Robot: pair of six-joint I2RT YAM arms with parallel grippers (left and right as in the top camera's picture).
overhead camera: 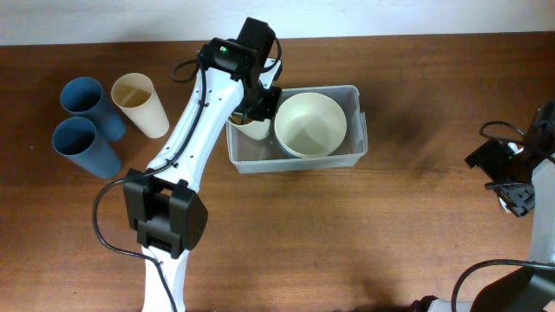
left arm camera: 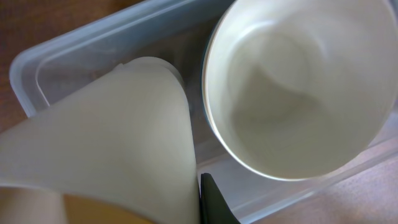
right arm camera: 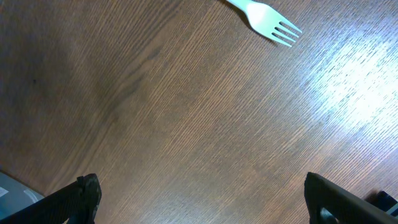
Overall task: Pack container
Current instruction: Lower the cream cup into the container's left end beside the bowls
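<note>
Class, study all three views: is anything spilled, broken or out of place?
Nothing is spilled or broken. Only a white fork lies alone on the table, while the bowl sits neatly in the bin.

A brown wood-grain counter (overhead camera: 347,225) fills the view. Near its far edge, at centre, a clear plastic container (overhead camera: 295,163) sits on the wood. Well to its left stand two blue cups (overhead camera: 87,100), touching each other, with a cream cup (overhead camera: 141,104) just beside the farther one. All three show their open mouths. In the right wrist view, a white plastic fork (right arm camera: 264,18) lies flat on the counter.
</note>
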